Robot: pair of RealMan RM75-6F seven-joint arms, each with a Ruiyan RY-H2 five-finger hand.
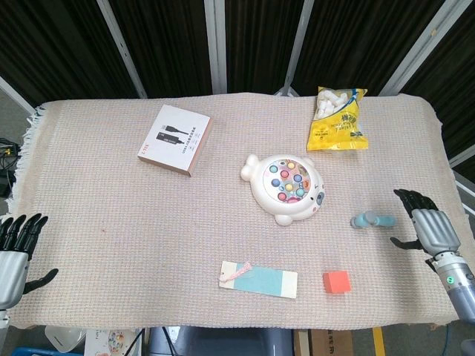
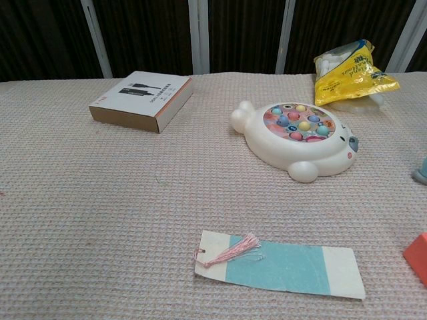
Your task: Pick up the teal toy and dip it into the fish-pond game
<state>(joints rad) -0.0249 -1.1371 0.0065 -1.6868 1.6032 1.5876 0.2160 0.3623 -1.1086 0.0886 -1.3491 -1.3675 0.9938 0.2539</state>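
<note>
A table stands before dark vertical panels with pale metal struts, covered by a coarse woven beige cloth [image 1: 111, 215] with a fringed left edge.

The teal toy [image 1: 372, 220] is a small hammer, its grey-ended head upright and its handle pointing right, near the right edge of the cloth. The right hand [image 1: 428, 226], metallic grey with black fingers, hovers just beside it, fingers spread and holding nothing; the fingertips do not touch the toy.

The fish-pond game [image 1: 284, 188] is a glossy white plastic shell shaped like a fish, with a round well of small coloured pieces. It lies near the centre, well apart from the toy.

A small orange-red block [image 1: 336, 281] rests near the front edge. A flat card [image 1: 258, 279], white with a teal band and a pink tassel, lies left of it. A crinkled yellow bag [image 1: 338, 119] lies at the rear right. A flat rectangular box [image 1: 175, 139] sits at the rear left.

The left hand [image 1: 13, 248] is at the front left corner, fingers apart and empty.
</note>
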